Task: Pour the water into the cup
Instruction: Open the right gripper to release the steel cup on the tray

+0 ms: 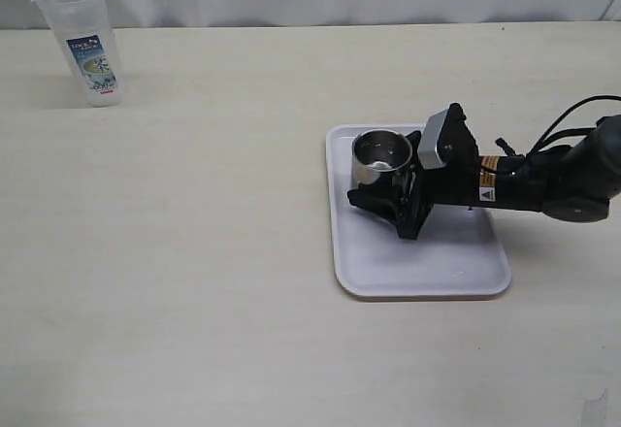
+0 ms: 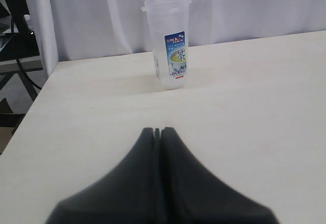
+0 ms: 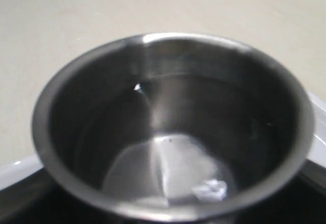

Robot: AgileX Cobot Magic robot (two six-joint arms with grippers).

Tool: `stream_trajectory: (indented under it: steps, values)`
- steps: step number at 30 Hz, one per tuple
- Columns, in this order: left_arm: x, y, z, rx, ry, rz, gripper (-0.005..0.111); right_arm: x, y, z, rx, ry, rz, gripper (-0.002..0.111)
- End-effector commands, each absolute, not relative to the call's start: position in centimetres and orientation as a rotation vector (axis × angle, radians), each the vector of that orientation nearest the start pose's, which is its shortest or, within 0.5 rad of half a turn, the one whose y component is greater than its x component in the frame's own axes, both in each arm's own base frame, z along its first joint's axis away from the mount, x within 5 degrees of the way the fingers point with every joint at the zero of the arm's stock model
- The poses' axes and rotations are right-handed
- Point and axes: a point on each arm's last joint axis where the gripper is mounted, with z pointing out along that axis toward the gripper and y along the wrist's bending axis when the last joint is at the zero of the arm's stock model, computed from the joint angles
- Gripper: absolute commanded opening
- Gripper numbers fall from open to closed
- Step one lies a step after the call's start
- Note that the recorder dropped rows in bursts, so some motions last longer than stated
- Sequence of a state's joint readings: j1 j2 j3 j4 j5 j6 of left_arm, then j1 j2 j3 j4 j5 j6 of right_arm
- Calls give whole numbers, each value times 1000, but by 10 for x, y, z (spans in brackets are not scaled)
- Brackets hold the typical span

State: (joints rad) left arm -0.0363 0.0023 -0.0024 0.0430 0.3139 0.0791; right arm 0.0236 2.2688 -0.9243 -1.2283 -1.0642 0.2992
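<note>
The right gripper jaws clamp the cup between them, on the tray; the left gripper jaws are pressed together, the water bottle well ahead. Reaching in closed would likely topple that bottle and spill it

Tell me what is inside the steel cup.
Inside the cup only shiny steel walls and floor with reflections show; no solid object. Whether it is wet or dry cannot be told. The near rim covers part of the floor.
</note>
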Motion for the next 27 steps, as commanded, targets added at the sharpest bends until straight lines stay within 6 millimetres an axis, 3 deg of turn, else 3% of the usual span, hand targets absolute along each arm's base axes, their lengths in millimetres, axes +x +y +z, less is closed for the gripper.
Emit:
stream_trajectory:
  steps: [1, 11, 14, 22, 27]
  values:
    - [54, -1, 185, 130, 1787, 72, 0, 348, 82, 53, -1060, 1671, 722, 4]
    - [54, -1, 185, 130, 1787, 72, 0, 348, 82, 53, -1058, 1672, 721, 6]
    - [54, -1, 185, 130, 1787, 72, 0, 349, 82, 54, -1043, 1675, 716, 18]
    - [54, -1, 185, 130, 1787, 72, 0, 350, 81, 53, -1031, 1683, 708, 64]
    - [54, -1, 185, 130, 1787, 72, 0, 350, 80, 52, -1034, 1695, 699, 68]
